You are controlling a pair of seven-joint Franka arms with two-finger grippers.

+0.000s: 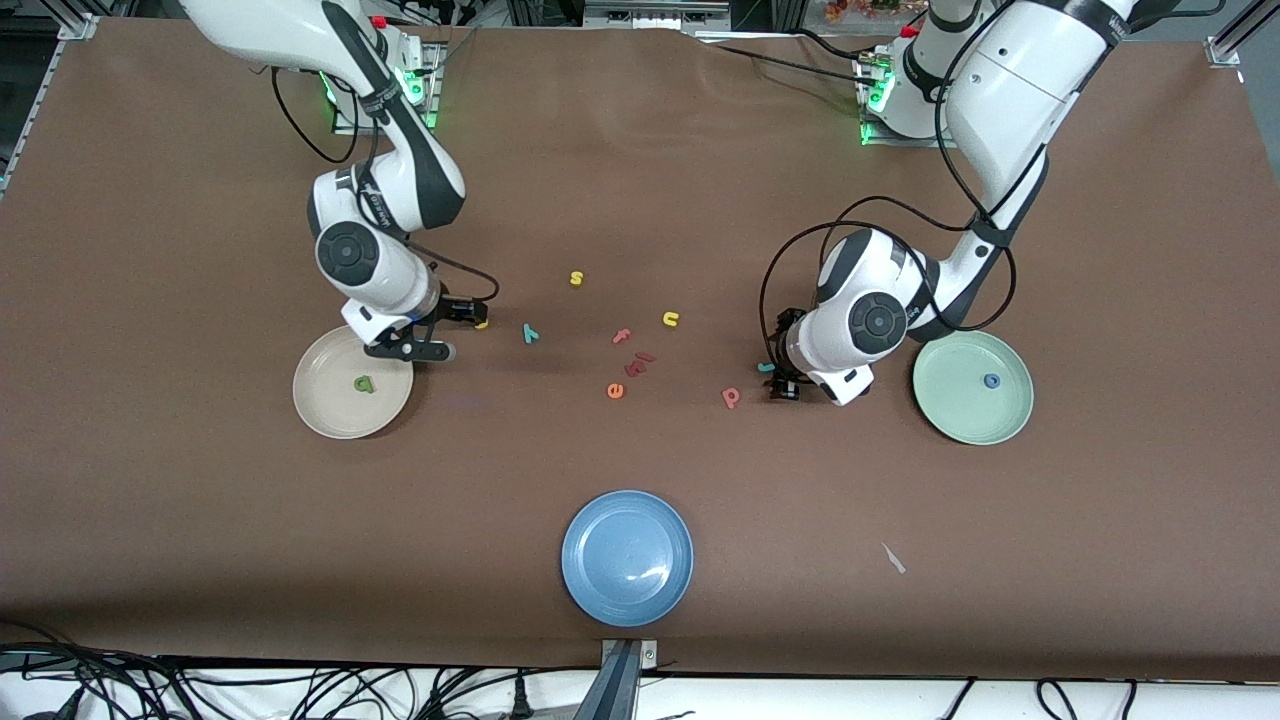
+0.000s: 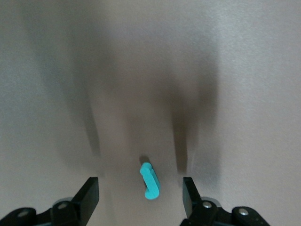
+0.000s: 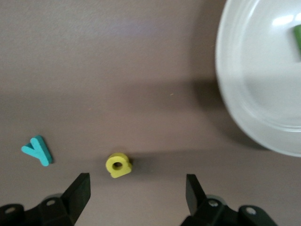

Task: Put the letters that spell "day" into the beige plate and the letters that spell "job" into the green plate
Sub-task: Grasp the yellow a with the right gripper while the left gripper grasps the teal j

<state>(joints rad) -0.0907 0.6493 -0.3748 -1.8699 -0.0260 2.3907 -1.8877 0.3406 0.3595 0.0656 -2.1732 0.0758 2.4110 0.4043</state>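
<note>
The beige plate (image 1: 318, 408) lies at the right arm's end of the table with the dark green a (image 1: 364, 383) on it; the right gripper (image 1: 470, 322) sits just beside that plate's rim, toward the table's middle, fingers spread wide and holding nothing; in the right wrist view the yellow d (image 3: 118, 165) lies on the brown table (image 1: 640, 150) close in front of the open fingers, nearer one finger than the other and touched by neither; the teal y (image 1: 530, 333) lies a little past the gripper toward the left arm's end. In the middle lie a yellow s (image 1: 576, 278), a salmon f (image 1: 622, 337), an orange e (image 1: 615, 391), a yellow u (image 1: 670, 319) and the salmon-red b (image 1: 731, 397); the blue plate (image 1: 627, 558) lies nearest the front camera. The left gripper (image 1: 781, 366) is low over the table with its fingers wide apart; the teal j (image 2: 150, 181) lies flat between them, touching neither. The green plate (image 1: 973, 412) lies near this gripper toward the left arm's end, with the blue o (image 1: 991, 380) in it.
</note>
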